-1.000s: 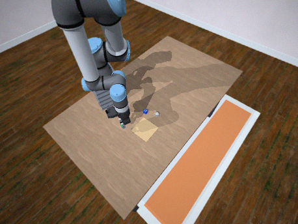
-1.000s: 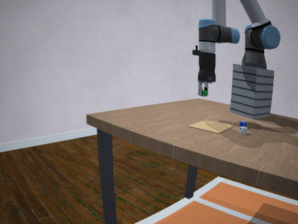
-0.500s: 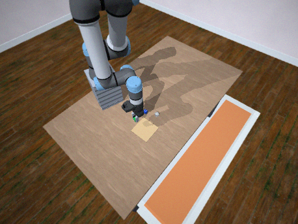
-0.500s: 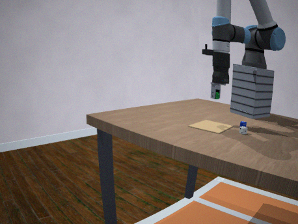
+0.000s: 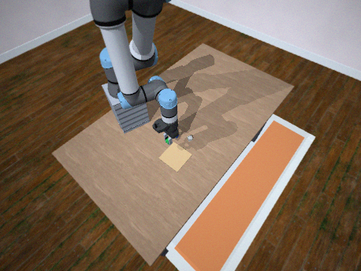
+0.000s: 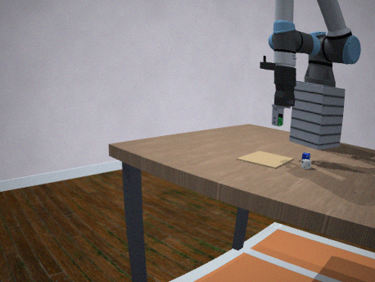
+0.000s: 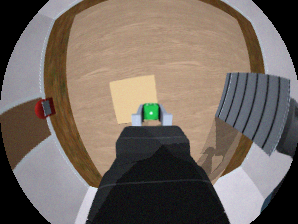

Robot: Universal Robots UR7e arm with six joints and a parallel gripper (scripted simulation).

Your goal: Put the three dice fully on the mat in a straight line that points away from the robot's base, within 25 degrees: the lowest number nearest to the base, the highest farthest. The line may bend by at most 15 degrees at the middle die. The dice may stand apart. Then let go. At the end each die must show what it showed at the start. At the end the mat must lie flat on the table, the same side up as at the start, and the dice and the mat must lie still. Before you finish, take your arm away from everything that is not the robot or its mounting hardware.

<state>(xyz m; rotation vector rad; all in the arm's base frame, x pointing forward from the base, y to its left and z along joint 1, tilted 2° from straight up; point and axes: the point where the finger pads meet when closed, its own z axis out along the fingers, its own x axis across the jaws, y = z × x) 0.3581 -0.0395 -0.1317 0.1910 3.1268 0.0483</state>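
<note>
Pips on the white die (image 6: 305,165) are too small to read.

The arm is bent down from above, its last link set vertical over the middle of the bench, nearer the base edge. The gripper (image 6: 279,120) is pointed straight down, held well above the surface, its fingers closed on a green die (image 6: 280,121).
</note>
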